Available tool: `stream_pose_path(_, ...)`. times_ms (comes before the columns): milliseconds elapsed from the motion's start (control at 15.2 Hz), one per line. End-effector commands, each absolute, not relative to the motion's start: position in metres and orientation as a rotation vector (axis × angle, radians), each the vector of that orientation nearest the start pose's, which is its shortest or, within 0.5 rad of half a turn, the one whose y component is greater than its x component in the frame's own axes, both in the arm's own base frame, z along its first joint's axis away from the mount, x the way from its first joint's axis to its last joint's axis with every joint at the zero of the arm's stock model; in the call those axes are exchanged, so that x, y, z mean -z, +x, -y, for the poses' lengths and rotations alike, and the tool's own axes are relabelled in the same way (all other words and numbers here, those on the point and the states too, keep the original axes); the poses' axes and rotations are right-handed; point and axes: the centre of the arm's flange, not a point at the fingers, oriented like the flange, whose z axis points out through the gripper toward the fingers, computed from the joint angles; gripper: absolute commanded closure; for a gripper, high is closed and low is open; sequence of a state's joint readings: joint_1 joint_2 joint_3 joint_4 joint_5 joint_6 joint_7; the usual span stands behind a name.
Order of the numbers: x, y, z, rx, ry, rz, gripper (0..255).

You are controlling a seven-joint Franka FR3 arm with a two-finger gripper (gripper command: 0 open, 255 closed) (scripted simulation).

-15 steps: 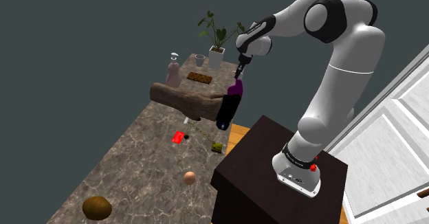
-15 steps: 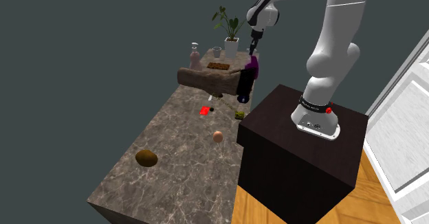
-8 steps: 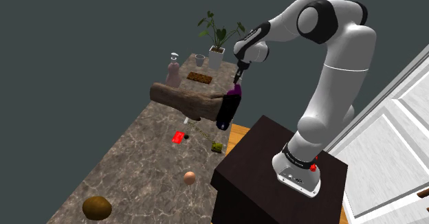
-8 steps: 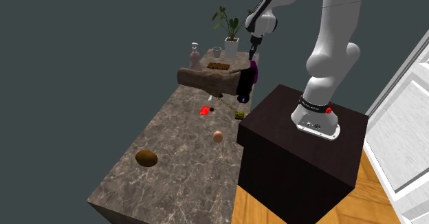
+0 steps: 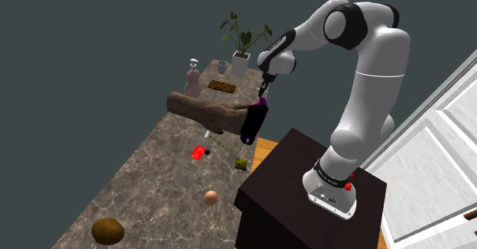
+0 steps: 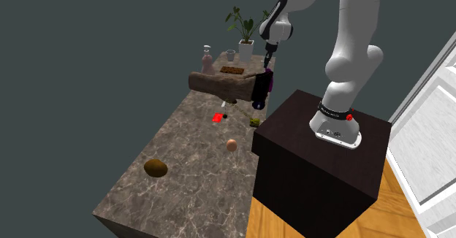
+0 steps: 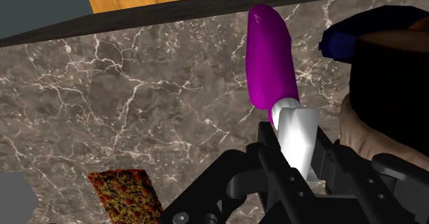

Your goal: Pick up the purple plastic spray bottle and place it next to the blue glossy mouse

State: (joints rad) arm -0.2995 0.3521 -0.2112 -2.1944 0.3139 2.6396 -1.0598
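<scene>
Hand (image 7: 295, 147) first: its two black fingers are clamped on the white neck of the purple spray bottle (image 7: 271, 58). The bottle hangs below them over the marble-patterned table (image 7: 137, 99), near the edge that faces the stand (image 5: 298, 171).

Over the last second the wrist has dropped and slid a little toward the shoulder view's left. Less of the purple body now shows above the dark shape in front of it — so I read this as the lowering stage, with the carry essentially done and the release not yet made. The bottle is right by the end of the brown log-like block (image 5: 202, 110). In the wrist view, a dark blue glossy curve that I take for the mouse (image 7: 354, 37) shows just beside the purple body. That looks like the right neighbourhood for the task.

I can't settle whether the bottle's far end is touching the table — in both exterior views its lower part merges with that dark shape. The mouse is cut off at the picture's edge and runs into a black mass beside the fingers, so I can't trace its outline or tell whether the bottle touches it. I can't make out a trigger head on the bottle either. A crumbly red-brown slab (image 7: 124, 192) lies on the table, apart from the bottle.
</scene>
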Motion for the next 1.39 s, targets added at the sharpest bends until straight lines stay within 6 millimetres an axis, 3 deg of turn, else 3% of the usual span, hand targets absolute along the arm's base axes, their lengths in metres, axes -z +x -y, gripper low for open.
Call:
stream_pose_path(0,-0.235,0.491,0.284,0.225,-3.11,0.467,255)
stream_pose_path(198,-0.235,0.491,0.284,0.225,-3.11,0.467,255)
stream_pose_path(264,-0.235,0.491,0.284,0.225,-3.11,0.467,0)
stream_pose_path(594,-0.235,0.491,0.284,0.225,-3.11,0.467,0)
stream_pose_path(858,-0.284,0.484,0.285,0.225,-3.11,0.467,0)
stream_pose_path(1320,-0.284,0.484,0.285,0.225,-3.11,0.467,0)
